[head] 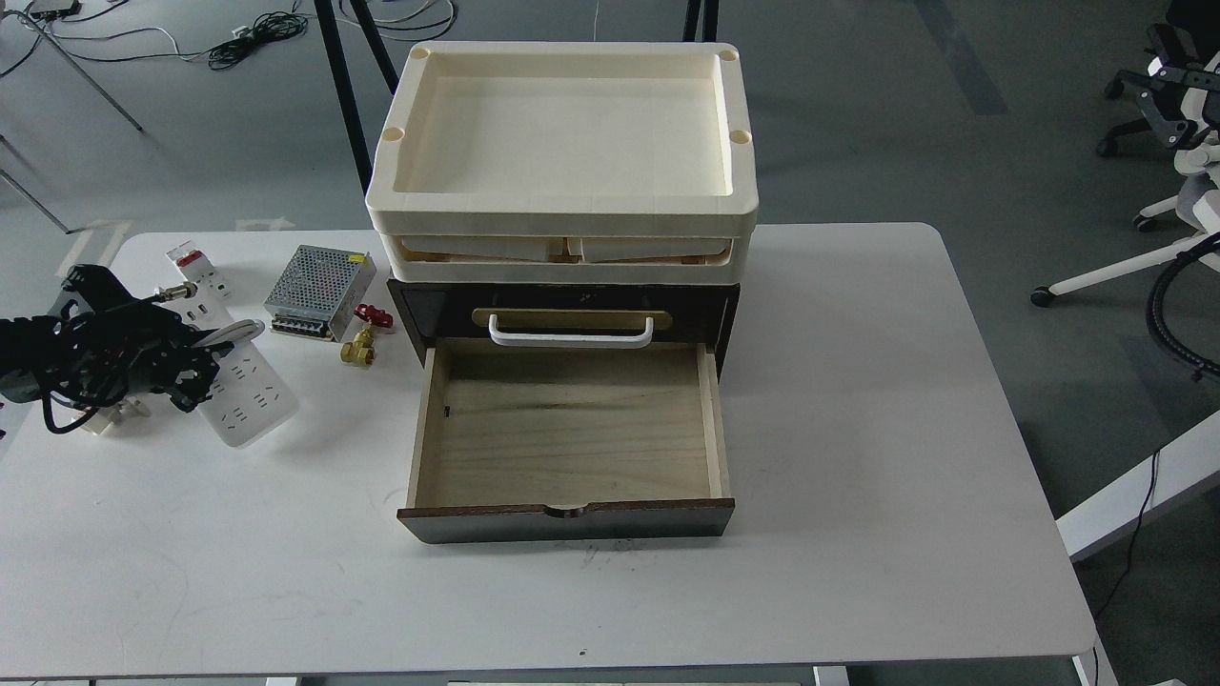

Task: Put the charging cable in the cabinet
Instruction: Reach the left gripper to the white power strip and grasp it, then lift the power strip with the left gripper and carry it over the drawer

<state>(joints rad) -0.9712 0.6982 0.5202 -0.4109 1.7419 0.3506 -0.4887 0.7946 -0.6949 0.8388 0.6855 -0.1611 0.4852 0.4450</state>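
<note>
The charging cable (pixel 250 405), a white power strip with a thick white cord (pixel 233 332) over it, is at the table's left, tilted with its near end toward the drawer. My left gripper (pixel 193 374) comes in from the left and is shut on the strip's left side; the strip's shadow suggests it is held just off the table. The cabinet (pixel 564 522) stands mid-table with its lower drawer (pixel 567 424) pulled open and empty. The white bar handle (pixel 570 334) is on the shut drawer above. My right gripper is out of view.
Two cream plastic trays (pixel 562 205) are stacked on top of the cabinet. A silver perforated power supply box (pixel 319 278) and a brass valve with a red handle (pixel 363 339) lie between the strip and the cabinet; a small white block with a red switch (pixel 193 266) lies at the strip's far end.
</note>
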